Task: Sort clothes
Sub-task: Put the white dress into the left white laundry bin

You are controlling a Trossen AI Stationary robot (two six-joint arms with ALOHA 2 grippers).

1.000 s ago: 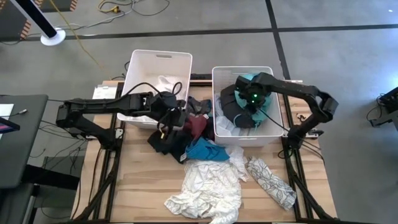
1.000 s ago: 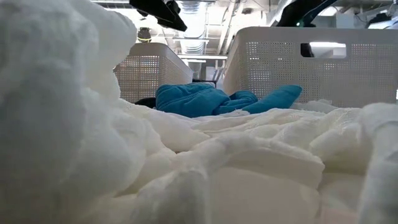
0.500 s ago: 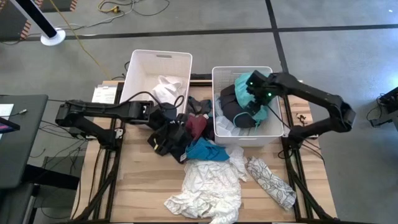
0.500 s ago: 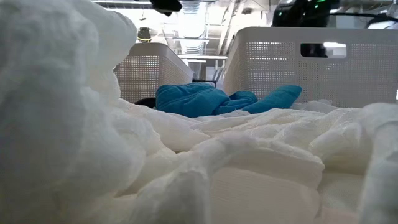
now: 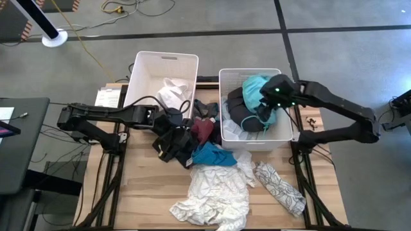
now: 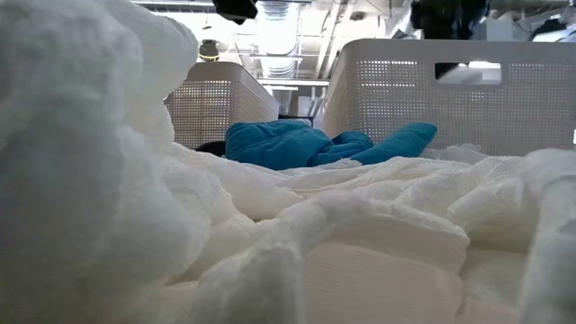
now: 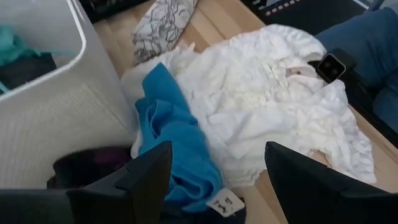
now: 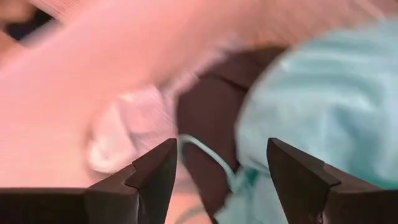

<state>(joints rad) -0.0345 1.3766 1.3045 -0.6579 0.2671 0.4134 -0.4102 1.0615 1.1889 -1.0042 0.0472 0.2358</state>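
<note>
Left gripper [image 7: 214,186] has its fingers wide apart, right over the blue shirt [image 7: 171,134]. It looks soft and floppy, so I would pinch a thick fold in its middle.

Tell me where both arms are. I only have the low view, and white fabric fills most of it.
Observer: The right end effector hovers over the right bin, above a light teal garment.
Operator: Holding anything?
Observer: No. In the right wrist view its fingers are open with nothing between them.
Operator: Left arm?
Observer: The left end effector is open over the dark clothes in front of the left bin, with the blue garment just ahead of it.
</note>
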